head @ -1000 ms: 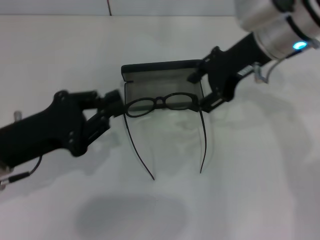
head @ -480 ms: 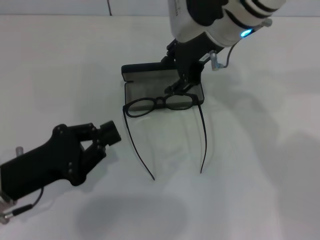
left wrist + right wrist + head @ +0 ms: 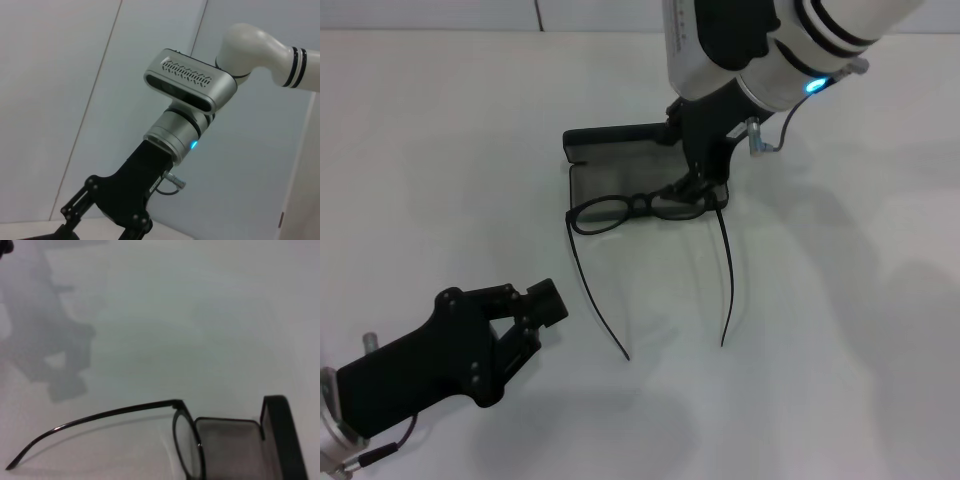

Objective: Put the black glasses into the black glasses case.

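Glasses (image 3: 638,208) lie unfolded, front on the near rim of the open case (image 3: 620,150), temples trailing toward 6 o'clock. Right gripper (image 3: 698,190) set at the right hinge, still open above it. Left gripper (image 3: 535,310) parked at 8 o'clock, spread unclear. Temples best folded before seating

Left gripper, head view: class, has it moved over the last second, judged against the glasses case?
Yes. The left gripper has drawn away from the black glasses case, back toward the near left of the table, leaving the black glasses there.
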`<act>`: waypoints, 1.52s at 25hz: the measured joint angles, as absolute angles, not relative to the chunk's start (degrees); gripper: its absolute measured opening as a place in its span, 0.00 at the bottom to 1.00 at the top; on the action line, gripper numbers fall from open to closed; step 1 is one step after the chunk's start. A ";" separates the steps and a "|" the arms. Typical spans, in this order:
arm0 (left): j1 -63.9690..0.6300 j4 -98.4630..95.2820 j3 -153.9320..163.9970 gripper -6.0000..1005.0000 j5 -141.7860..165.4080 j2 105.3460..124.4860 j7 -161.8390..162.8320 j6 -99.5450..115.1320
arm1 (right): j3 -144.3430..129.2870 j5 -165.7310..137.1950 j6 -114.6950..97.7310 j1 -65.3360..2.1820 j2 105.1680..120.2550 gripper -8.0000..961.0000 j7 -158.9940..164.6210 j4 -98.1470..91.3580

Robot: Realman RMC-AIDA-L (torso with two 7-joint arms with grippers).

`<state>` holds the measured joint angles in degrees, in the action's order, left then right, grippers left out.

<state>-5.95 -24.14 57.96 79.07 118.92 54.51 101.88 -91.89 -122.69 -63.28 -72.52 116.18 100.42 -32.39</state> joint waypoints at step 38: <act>-11.72 -17.40 55.50 0.13 78.30 119.66 51.38 98.25 | -98.25 -111.44 -57.01 -71.77 116.19 0.70 85.93 -25.57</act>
<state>-11.72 -17.40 55.50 78.30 119.66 51.38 98.25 -98.25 -111.44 -57.01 -71.77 116.19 85.93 -25.57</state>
